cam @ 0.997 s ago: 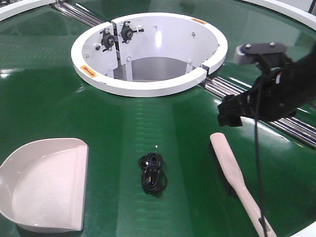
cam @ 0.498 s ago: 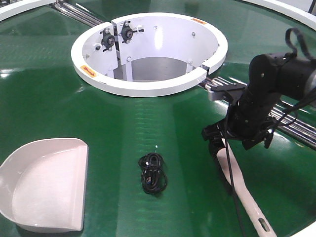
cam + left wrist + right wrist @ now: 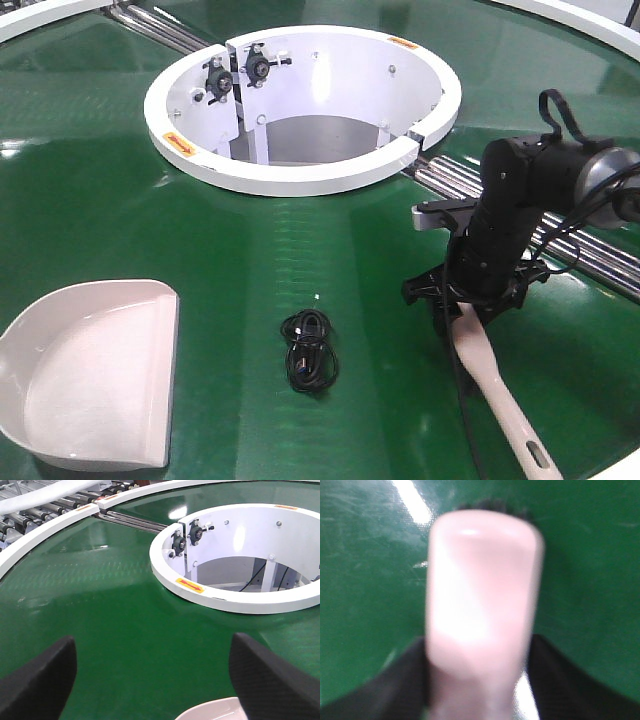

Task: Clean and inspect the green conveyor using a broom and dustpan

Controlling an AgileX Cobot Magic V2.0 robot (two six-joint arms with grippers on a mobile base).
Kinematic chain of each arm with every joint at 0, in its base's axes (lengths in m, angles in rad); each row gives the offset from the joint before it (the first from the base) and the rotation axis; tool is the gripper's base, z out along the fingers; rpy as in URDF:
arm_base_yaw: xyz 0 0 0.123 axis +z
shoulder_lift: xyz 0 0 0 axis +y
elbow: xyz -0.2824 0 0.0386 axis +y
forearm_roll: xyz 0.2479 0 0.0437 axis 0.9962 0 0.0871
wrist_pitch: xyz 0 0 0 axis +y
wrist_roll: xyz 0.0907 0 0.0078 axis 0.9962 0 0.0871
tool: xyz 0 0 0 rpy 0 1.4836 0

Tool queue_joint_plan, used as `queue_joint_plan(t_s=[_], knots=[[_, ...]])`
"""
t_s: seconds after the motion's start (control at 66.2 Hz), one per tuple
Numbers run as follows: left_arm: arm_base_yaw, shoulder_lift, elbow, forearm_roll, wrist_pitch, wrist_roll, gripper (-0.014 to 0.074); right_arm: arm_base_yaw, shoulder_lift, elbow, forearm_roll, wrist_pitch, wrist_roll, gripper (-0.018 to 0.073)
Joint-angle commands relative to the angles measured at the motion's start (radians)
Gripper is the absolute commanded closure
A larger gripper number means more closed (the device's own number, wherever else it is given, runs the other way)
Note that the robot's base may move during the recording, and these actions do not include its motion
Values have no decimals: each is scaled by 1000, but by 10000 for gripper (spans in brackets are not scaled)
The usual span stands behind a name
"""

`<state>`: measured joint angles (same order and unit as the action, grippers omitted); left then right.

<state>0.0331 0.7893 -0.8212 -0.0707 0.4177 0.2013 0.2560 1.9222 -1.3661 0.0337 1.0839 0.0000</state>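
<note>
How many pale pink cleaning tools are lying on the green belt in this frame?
2. The dustpan lies at the near left of the green conveyor. The broom lies at the near right, its head between the right gripper's fingers. None seems hidden.

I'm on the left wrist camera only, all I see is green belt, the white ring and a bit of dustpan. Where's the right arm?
Observer: The right gripper is down over the broom head, on the green conveyor.
Operator: Is it gripping it?
Observer: The right wrist view shows the broom head between the dark fingers, but it is too blurred to tell contact.
Operator: Anything to sweep up?
Observer: A coiled black cable lies between the dustpan and the broom.
</note>
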Motion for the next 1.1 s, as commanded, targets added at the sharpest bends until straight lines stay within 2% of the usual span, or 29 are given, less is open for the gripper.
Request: queue_joint_plan(t_s=[0.0, 0.045, 0.075, 0.272, 0.362, 0.393, 0.498, 0.604, 0.619, 0.679, 0.725, 0.755, 0.815, 0.906, 1.087], knots=[[-9, -1, -35, -9, -64, -1, 24, -1, -50, -27, -7, -3, 13, 432], [-9, -1, -35, -9, -64, -1, 24, -1, -58, -27, -7, -1, 8, 552], [-9, -1, -35, -9, -64, -1, 24, -1, -61, -27, -7, -1, 0, 576], [-9, -1, -35, -7, -64, 1, 24, -1, -87, -27, -7, -4, 8, 569], [-9, -1, -35, 13, -64, 42, 24, -1, -89, -27, -12, -4, 8, 569], [-9, -1, -35, 30, -64, 73, 24, -1, -89, -27, -14, -1, 8, 569], [-9, -1, -35, 108, -56, 270, 27, -1, -88, -27, -14, 0, 6, 569], [-9, -1, -35, 213, -49, 559, 27, -1, -88, -27, -14, 0, 6, 569], [-9, -1, -35, 229, -49, 625, 27, -1, -88, -27, -14, 0, 6, 569], [-9, -1, -35, 304, -52, 799, 27, -1, -88, -27, -14, 0, 6, 569], [-9, -1, -35, 363, -53, 922, 27, -1, -88, -27, -14, 0, 6, 569], [-9, -1, -35, 394, -56, 972, 27, -1, -88, -27, -14, 0, 6, 569], [-9, -1, -35, 452, -69, 1025, 27, -1, -88, -27, -14, 0, 6, 569], [-9, -1, -35, 508, -88, 1024, 27, -1, -88, -27, -14, 0, 6, 569], [-9, -1, -35, 544, -95, 1024, 27, -1, -88, -27, -14, -1, 6, 569]])
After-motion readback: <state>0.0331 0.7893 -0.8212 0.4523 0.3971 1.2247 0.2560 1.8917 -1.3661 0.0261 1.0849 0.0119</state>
